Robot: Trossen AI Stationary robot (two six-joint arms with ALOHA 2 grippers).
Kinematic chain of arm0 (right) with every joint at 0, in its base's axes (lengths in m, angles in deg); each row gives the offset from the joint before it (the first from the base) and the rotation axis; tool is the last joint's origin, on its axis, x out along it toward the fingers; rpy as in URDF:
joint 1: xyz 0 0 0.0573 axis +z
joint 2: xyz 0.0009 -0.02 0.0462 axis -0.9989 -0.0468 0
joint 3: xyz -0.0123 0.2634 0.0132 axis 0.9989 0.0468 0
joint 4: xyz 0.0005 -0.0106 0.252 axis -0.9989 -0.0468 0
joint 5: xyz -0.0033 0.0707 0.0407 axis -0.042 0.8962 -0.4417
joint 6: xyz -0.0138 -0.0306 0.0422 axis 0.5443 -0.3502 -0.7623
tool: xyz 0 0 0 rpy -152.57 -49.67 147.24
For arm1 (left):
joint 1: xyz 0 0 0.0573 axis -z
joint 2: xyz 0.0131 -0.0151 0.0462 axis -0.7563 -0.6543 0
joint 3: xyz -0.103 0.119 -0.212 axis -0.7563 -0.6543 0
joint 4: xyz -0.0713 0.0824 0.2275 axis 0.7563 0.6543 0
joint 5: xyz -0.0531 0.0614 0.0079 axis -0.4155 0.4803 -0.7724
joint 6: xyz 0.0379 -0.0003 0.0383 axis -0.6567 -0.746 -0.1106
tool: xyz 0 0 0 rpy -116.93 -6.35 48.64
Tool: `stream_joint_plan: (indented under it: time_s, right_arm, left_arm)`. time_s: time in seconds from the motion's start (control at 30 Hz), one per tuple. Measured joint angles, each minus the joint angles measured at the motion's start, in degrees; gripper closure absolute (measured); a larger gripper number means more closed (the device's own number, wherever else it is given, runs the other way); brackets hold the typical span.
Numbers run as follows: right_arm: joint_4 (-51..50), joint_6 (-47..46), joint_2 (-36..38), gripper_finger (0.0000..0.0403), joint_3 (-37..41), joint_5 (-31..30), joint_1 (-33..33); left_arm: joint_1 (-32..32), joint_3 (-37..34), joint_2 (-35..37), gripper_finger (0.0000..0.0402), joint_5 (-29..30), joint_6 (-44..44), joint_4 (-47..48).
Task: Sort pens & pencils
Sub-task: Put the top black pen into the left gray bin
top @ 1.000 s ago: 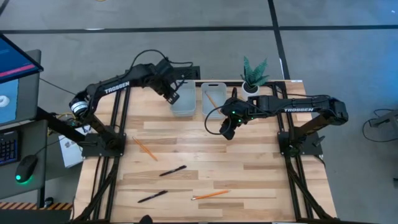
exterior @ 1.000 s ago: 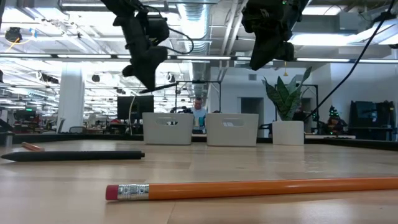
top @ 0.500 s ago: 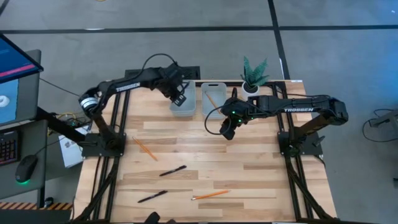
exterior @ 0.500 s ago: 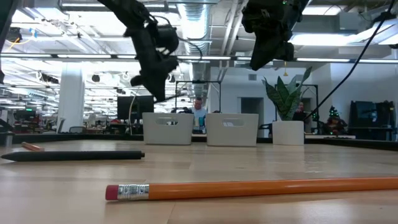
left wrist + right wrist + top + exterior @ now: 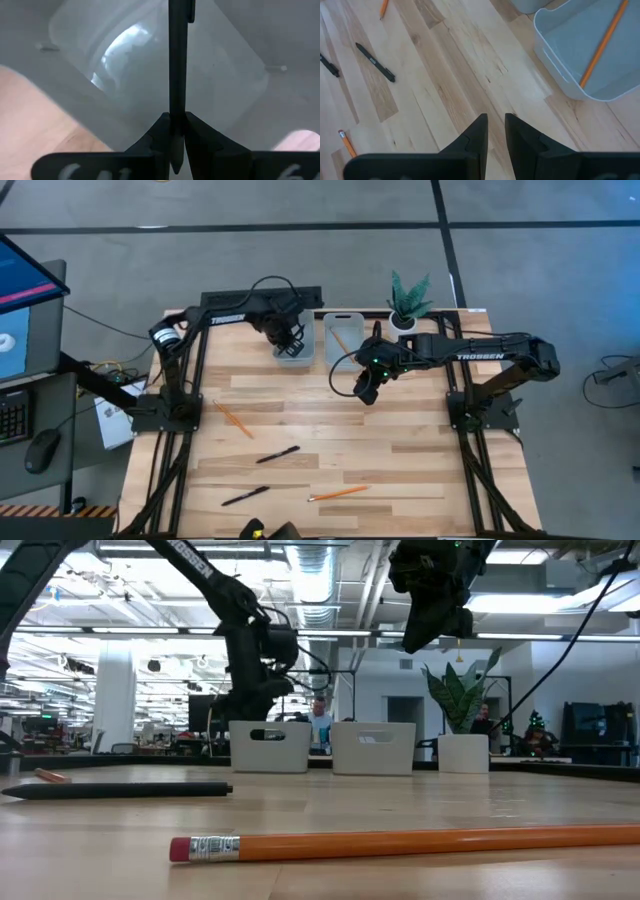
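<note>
My left gripper point(image 5: 291, 340) is over the left grey tray point(image 5: 298, 361) at the table's far edge, shut on a black pen point(image 5: 176, 65). My right gripper point(image 5: 365, 392) waits above the table, near the right grey tray point(image 5: 330, 352), its fingers a narrow gap apart point(image 5: 496, 120). One orange pencil point(image 5: 602, 45) lies flat in that right tray. Two black pens point(image 5: 277, 454) point(image 5: 245, 496) and two orange pencils point(image 5: 233, 419) point(image 5: 338, 493) lie flat on the wooden table. My left gripper pinches the pen between its two fingers near one end point(image 5: 176, 120). The fingers come from above, pointing down, and the pen lies across them. Its clip end point(image 5: 188, 10) sticks out sideways from the fingertips. Whether that end touches the tray, I cannot tell.
A potted plant point(image 5: 408, 302) stands at the far right corner beside the right tray. In the low view a pencil point(image 5: 400, 840) and a pen point(image 5: 120, 790) lie close to the near edge. A person point(image 5: 320, 722) shows in the room behind. Bare wood lies mid-table.
My left gripper, keeping hold of the pen, has moved toward the table's right and down, from beside the left tray to right above it. The right arm has kept still.
</note>
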Motion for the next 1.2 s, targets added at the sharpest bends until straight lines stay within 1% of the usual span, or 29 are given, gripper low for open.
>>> stream_joint_plan:
  time_s: [0.17,0.3,0.63,0.9,1.03,1.2]
  right_arm:
    - [0.0,0.0,0.0,0.0316,0.0,0.0,0.0]
    - [0.0,0.0,0.0,0.0316,0.0,0.0,0.0]
    - [0.0,0.0,0.0,0.0316,0.0,0.0,0.0]
    - [0.0,0.0,0.0,0.0316,0.0,0.0,0.0]
    - [0.0,0.0,0.0,0.0316,0.0,0.0,0.0]
    - [0.0,0.0,0.0,0.0316,0.0,0.0,0.0]
  left_arm:
    - [0.0,0.0,-1.8,0.0374,-2.3,0.0,-0.2]
    - [0.0,0.0,-1.7,0.0374,-1.3,0.2,-0.3]
    - [-0.1,0.0,-1.7,0.0374,-1.3,-0.1,-0.2]
    - [-0.1,0.0,-1.7,0.0374,-0.9,-4.0,-0.5]
    - [-0.1,0.0,-1.7,0.0374,-0.9,-4.5,-0.6]
    - [-0.1,0.0,-1.7,0.0357,-1.0,-4.3,-0.6]
